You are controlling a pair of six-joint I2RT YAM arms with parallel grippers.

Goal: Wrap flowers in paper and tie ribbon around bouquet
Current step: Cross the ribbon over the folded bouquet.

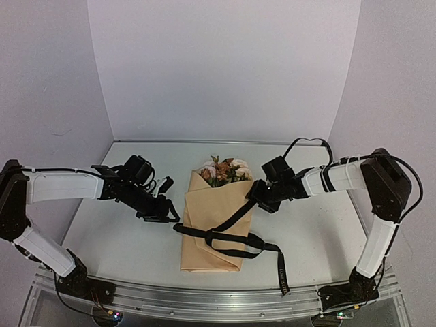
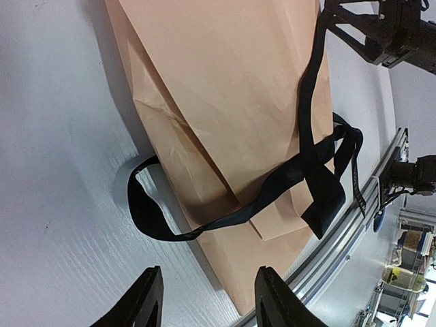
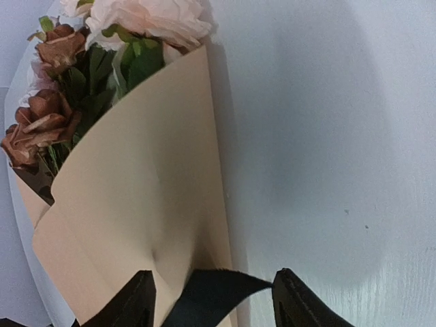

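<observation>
Tan kraft-paper cone bouquet [image 1: 204, 211] with cream, pink and brown blooms lies wrapped mid-tabletop [image 1: 102, 231]. Tying step: long black ribbon [image 1: 235, 216] only loosely looped across it. Left tool [image 2: 208, 272] apart, empty. Right tool [image 3: 214, 274] apart, ribbon strand between. Next probably: clamp the ends, pull tight.

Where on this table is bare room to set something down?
Bare table: between the left arm and the bouquet, between the ribbon tail and right arm, and behind the blooms. Crowded: the middle, where the left gripper and right gripper flank the bouquet.
</observation>
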